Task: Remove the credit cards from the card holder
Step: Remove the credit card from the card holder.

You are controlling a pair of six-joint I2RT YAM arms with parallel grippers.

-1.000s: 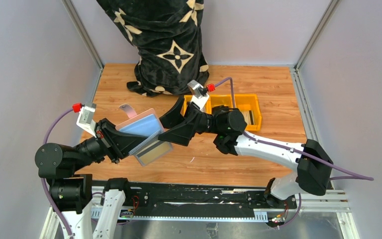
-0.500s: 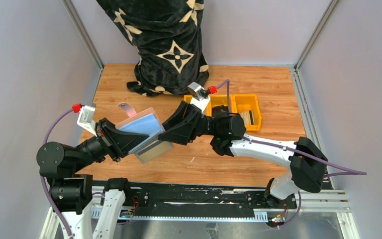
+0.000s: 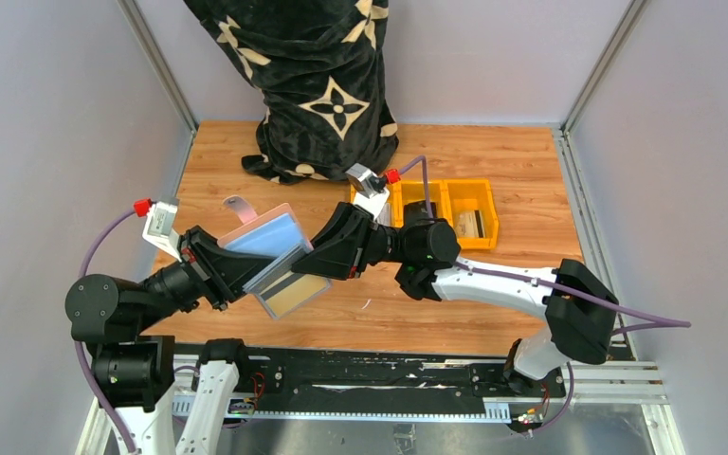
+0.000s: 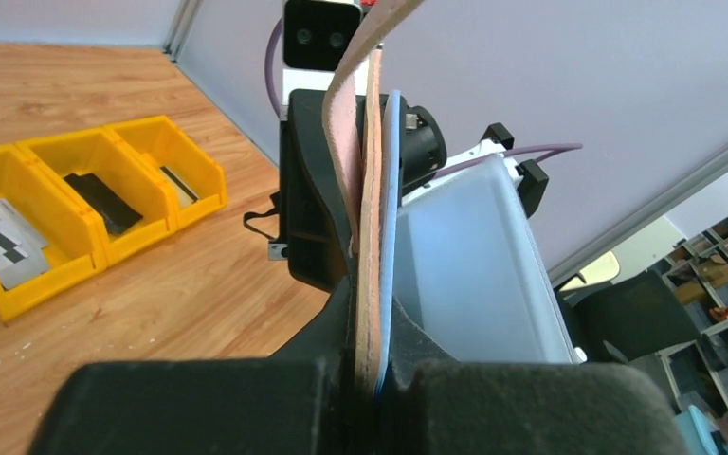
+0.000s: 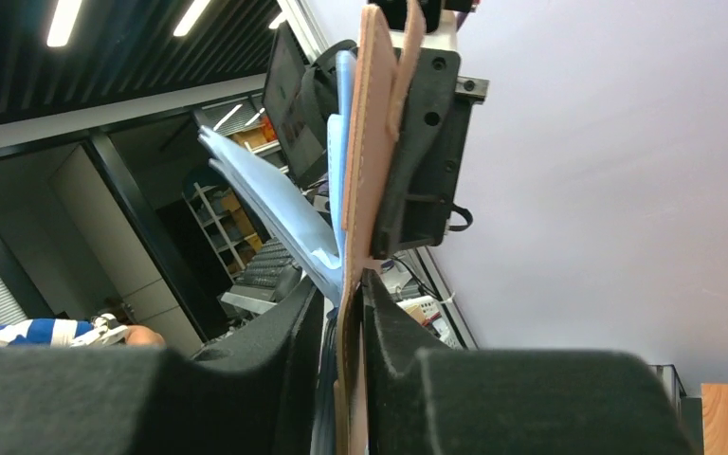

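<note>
Behind the card holder sit a yellow bin and patterned cloth.

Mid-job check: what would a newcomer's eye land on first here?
Both grippers meet in mid-air left of centre: the left gripper is shut on the card holder, a blue card and a tan card fanning out, the right gripper at its other edge. A yellow bin sits at back right, near a black patterned cloth.
</note>
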